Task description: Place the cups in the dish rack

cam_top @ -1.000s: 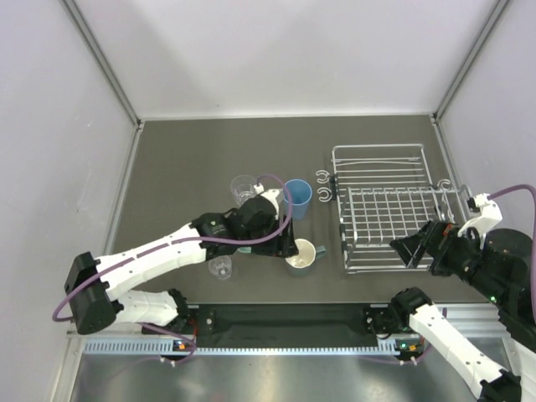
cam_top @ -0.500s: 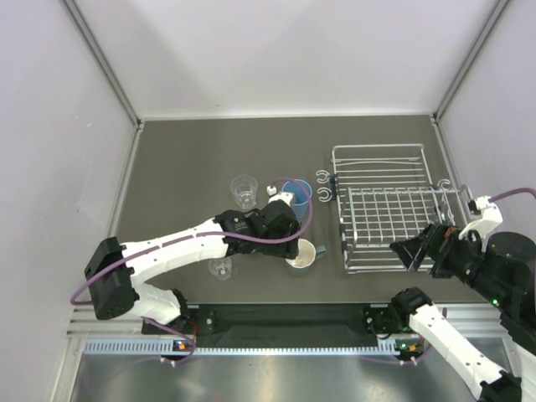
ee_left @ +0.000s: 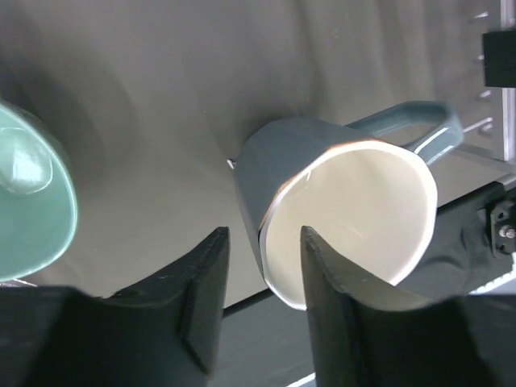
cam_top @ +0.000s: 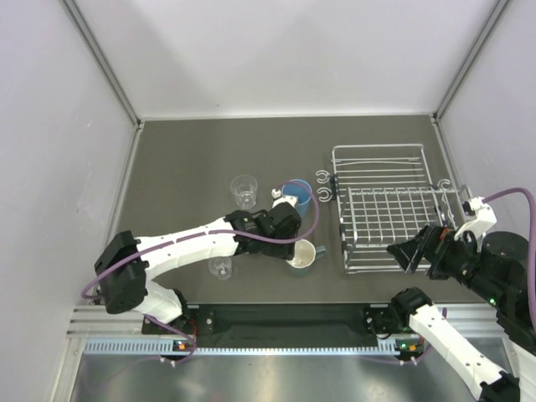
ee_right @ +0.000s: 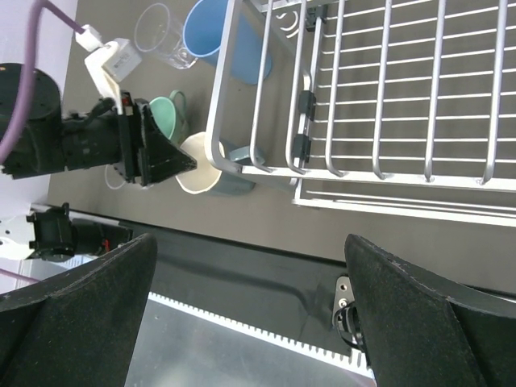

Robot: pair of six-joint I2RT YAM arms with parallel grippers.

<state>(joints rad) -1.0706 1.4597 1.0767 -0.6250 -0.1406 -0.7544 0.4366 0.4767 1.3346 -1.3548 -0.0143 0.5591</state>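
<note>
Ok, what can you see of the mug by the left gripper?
The mug stands upright on the table beside the rack's near-left corner. It is glazed grey-teal outside and cream inside, empty, with its looped teal handle pointing at the rack. The fingers of the left gripper straddle its wall, seemingly not touching yet.

Three views: one fixed overhead, two on the wrists.
Top external: looks steeply down from above and behind the arms, far enough back to take in the whole table [cam_top: 184, 167]. Left wrist: sits very close, facing out between the fingers of the left gripper [ee_left: 263, 242] at the cream-lined mug [ee_left: 355, 218]. Right wrist: hangs farther back, facing past the right gripper [ee_right: 250, 242] over a corner of the dish rack [ee_right: 363, 105] toward the left gripper. Shared by all three: that mug; the two wrist views also share the teal-green mug [ee_right: 165, 117] beside it.
</note>
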